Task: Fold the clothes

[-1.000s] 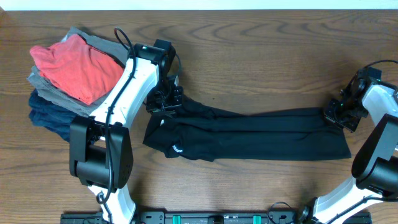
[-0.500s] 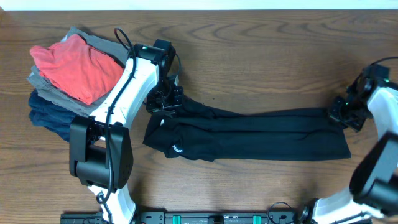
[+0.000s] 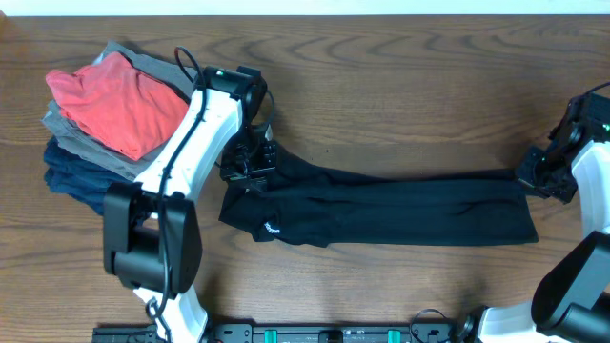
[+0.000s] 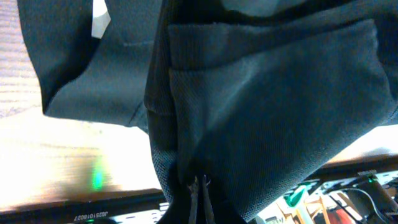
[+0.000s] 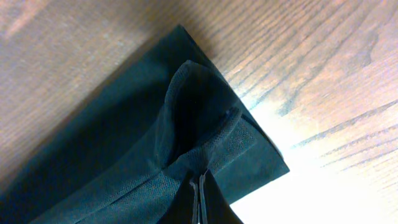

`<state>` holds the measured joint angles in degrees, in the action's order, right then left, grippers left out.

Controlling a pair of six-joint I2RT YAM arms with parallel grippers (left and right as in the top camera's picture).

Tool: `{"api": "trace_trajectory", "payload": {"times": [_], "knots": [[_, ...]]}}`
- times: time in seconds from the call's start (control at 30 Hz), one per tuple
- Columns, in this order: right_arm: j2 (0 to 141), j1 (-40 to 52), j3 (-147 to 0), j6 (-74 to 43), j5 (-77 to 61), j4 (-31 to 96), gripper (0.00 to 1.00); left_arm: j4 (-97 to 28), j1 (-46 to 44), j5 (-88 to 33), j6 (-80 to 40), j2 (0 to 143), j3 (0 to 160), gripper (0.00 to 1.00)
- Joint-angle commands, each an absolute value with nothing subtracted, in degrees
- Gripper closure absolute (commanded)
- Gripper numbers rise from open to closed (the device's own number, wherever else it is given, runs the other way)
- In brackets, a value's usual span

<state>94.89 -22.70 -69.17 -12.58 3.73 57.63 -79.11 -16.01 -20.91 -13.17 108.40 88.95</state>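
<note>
Shows, nearest the robot's base, a small white logo (image 3: 272,229) at the near left edge of the black T-shirt (image 3: 400,205). Finds that T-shirt lying on the bench (image 3: 410,95) as a long narrow band, drawn out sideways. Grips the T-shirt's far left corner with the left hand (image 3: 250,164), fingers closed tight on bunched fabric. Pinches its far right corner with the right hand (image 3: 545,177), likewise clamped on a fold. Has, beyond the T-shirt's left end, a stack of folded garments (image 3: 105,124): red-orange on grey on navy.
</note>
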Motion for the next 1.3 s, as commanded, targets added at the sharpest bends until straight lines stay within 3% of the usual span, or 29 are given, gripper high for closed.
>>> {"api": "trace_trajectory", "payload": {"times": [0.0,0.5,0.53,0.57,0.6,0.63,0.77,0.93,1.27], "knots": [[96.4,-24.1,-68.6,-13.2,6.0,57.8,0.99,-80.0,-15.9,-21.5,-12.1,104.8,88.8,0.94],[96.7,-24.1,-68.5,-13.2,8.0,60.1,0.98,-77.7,-19.0,-18.3,-12.1,104.8,77.3,0.94],[96.7,-24.1,-68.5,-13.2,8.0,60.5,0.91,-77.7,-18.9,-16.3,-12.1,104.8,76.9,0.91],[96.7,-24.1,-68.5,-13.2,8.0,60.8,0.84,-77.8,-18.9,-14.9,-12.1,104.8,76.9,0.78],[96.7,-24.1,-68.5,-13.2,8.1,61.1,0.8,-77.8,-18.9,-14.0,-12.1,104.8,76.9,0.66],[96.7,-24.1,-68.5,-13.2,8.2,61.3,0.8,-77.7,-18.9,-13.4,-12.1,104.8,77.0,0.63],[96.7,-24.1,-68.5,-13.2,10.6,62.6,0.79,-76.6,-18.3,-13.4,-12.1,104.8,78.1,0.61],[96.7,-24.9,-68.5,-13.2,10.7,62.0,0.71,-73.1,-17.4,-13.7,-13.3,104.8,80.5,0.61],[96.7,-26.0,-68.4,-9.3,6.6,62.2,0.67,-56.8,-17.4,-9.6,-15.3,105.0,79.4,0.6]]}}
